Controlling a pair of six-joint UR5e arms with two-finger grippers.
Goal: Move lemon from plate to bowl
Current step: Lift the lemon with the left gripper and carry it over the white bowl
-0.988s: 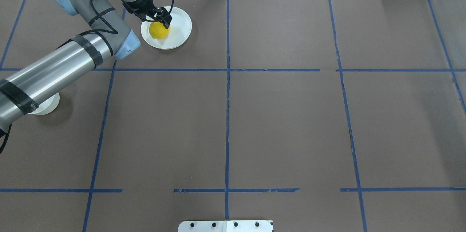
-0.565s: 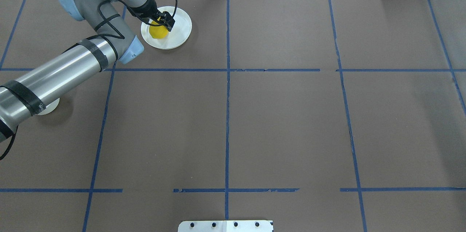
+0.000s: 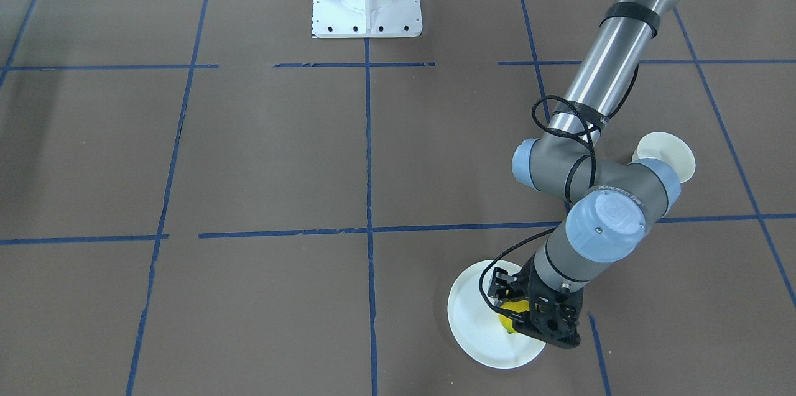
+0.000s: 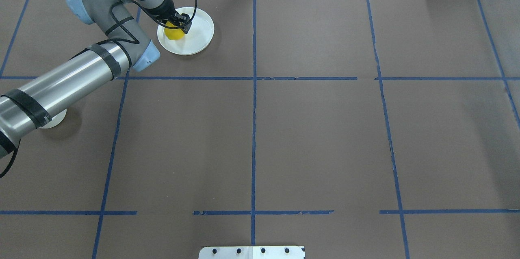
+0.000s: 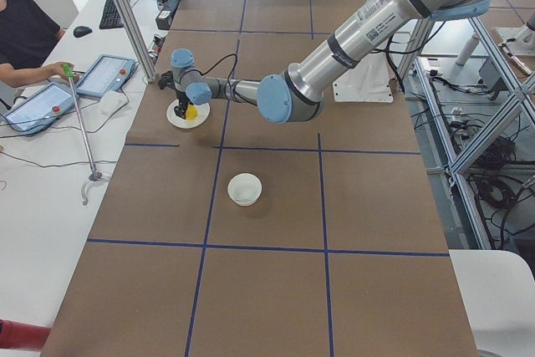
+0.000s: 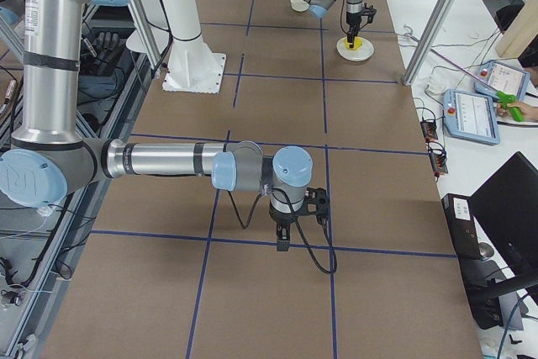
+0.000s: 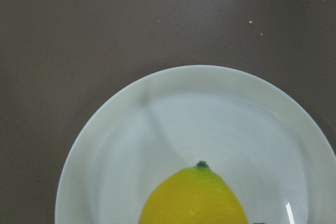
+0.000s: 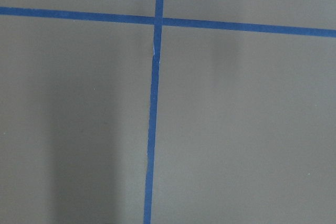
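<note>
From the overhead view, the big brown table (image 4: 317, 129) looks the same as a second ago. The left arm (image 4: 61, 84) is what has moved. It has come down a bit over the plate.

The plate (image 4: 201, 33) sits at about 11 o'clock on the table and has not moved. The bowl (image 5: 244, 189) waits at about 9 o'clock, well apart from the plate. The arm now hides more of it than before.

The lemon (image 4: 174, 35) is on the plate, on its 9 o'clock side. I see less yellow now, because the left gripper (image 4: 177, 26) has come lower over it. Its fingers sit on both sides of the lemon. I cannot tell if they are squeezing it yet or are just around it.

I think this means the grab is about to happen, or is just happening. The lift and the trip to the bowl are not done yet.

The right gripper (image 6: 283, 240) hangs over bare table, far away. I cannot tell if its fingers are apart or together.
</note>
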